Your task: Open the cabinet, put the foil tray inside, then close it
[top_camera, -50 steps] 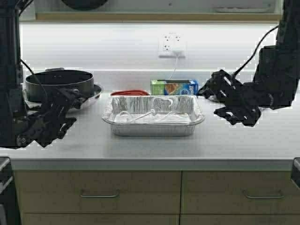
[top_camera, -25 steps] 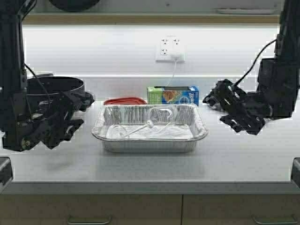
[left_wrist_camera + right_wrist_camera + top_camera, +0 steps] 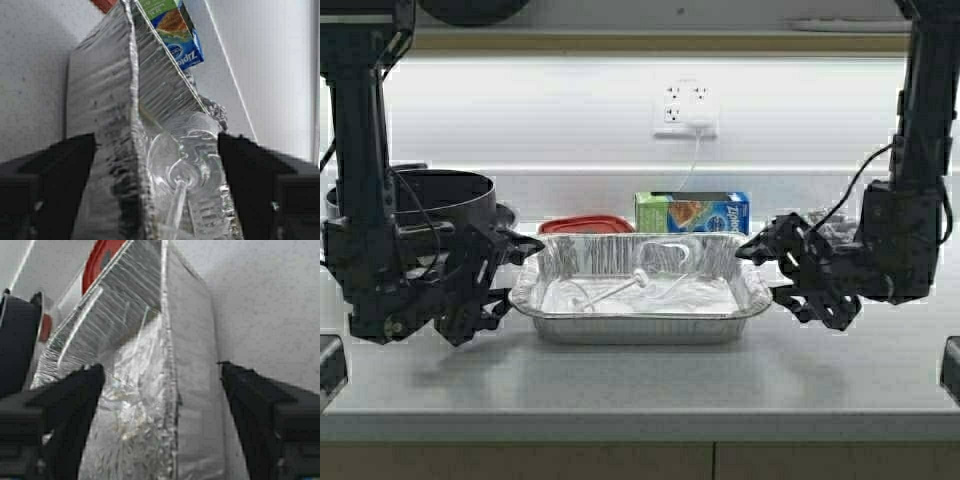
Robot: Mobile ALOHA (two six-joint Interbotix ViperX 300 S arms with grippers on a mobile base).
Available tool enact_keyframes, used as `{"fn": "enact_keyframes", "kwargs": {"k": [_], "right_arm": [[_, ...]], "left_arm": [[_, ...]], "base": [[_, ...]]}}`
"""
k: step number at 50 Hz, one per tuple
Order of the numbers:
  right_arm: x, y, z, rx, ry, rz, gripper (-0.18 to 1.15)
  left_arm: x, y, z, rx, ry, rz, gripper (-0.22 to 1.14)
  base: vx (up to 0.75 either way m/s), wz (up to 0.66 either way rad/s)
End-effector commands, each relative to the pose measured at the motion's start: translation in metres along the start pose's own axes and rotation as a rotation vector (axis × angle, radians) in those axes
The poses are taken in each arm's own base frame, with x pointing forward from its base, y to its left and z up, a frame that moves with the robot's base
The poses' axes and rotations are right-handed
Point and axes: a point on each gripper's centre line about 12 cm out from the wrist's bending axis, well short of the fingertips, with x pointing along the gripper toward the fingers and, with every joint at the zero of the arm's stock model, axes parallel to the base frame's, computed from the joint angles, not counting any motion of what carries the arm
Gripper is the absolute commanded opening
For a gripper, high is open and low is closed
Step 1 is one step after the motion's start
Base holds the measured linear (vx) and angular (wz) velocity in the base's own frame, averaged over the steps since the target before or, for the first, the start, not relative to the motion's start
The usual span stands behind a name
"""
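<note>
Crinkled silver aluminium foil tray point(image 3: 640, 298) sits on the grey surface point(image 3: 640, 385), untouched. Left end effector point(image 3: 516, 268) and right end effector point(image 3: 766, 270) each straddle a short end, jaws wide. Lifting, stowing and closing the cabinet remain.

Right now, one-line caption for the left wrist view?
Left gripper, fingers open, straddling the foil tray's end wall; Ziploc box beyond.

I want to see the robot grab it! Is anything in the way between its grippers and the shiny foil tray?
Nothing visible is. The left gripper is open at the foil tray's left end, the right gripper open at its right end. In both wrist views, the tray's end wall sits directly between the fingers.
</note>
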Motion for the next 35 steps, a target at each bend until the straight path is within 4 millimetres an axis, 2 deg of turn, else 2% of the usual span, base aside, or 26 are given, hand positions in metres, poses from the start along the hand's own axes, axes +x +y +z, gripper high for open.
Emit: {"fn": "enact_keyframes", "kwargs": {"k": [1, 15, 18, 21, 24, 26, 28, 29, 30, 31, 33, 35], "right_arm": [[0.01, 0.005, 0.013, 0.01, -0.033, 0.061, 1.01], [0.014, -0.002, 0.01, 0.072, -0.035, 0.101, 0.98], [0.016, -0.004, 0.008, 0.086, -0.028, 0.106, 0.91], [0.017, -0.006, 0.005, 0.11, -0.014, 0.111, 0.77], [0.015, -0.008, 0.002, 0.14, -0.002, 0.107, 0.53], [0.015, -0.007, 0.001, 0.149, 0.003, 0.112, 0.33], [0.014, -0.005, 0.002, 0.151, -0.002, 0.126, 0.11], [0.012, -0.004, 0.002, 0.151, -0.006, 0.134, 0.02], [0.011, -0.003, 0.002, 0.159, -0.012, 0.147, -0.06], [0.009, -0.001, 0.002, 0.166, -0.017, 0.155, -0.1], [0.005, 0.003, 0.004, 0.171, -0.025, 0.169, -0.09], [-0.001, 0.006, 0.004, 0.179, -0.026, 0.174, 0.0]], "left_arm": [[0.009, -0.004, 0.009, -0.003, -0.021, -0.032, 1.02], [0.012, -0.002, 0.014, -0.039, -0.017, -0.048, 1.0], [0.014, -0.003, 0.013, -0.038, -0.002, -0.059, 0.98], [0.015, -0.004, 0.012, -0.038, 0.006, -0.064, 0.9], [0.014, -0.004, 0.012, -0.04, 0.007, -0.062, 0.77], [0.014, -0.004, 0.012, -0.039, 0.009, -0.061, 0.61], [0.012, -0.004, 0.011, -0.041, 0.012, -0.058, 0.41], [0.011, -0.004, 0.01, -0.042, 0.014, -0.055, 0.23], [0.011, -0.005, 0.01, -0.043, 0.015, -0.053, 0.1], [0.009, -0.005, 0.01, -0.044, 0.015, -0.051, 0.01], [0.007, -0.008, 0.011, -0.045, 0.016, -0.049, -0.14], [0.004, -0.012, 0.011, -0.047, 0.02, -0.044, -0.15]], "base": [[0.03, 0.0], [0.02, -0.01], [0.02, -0.01], [0.02, -0.01], [0.02, -0.01], [0.01, 0.0], [0.01, 0.0], [0.01, -0.01], [0.01, -0.01], [0.01, 0.0], [0.01, 0.0], [0.0, 0.0]]}}
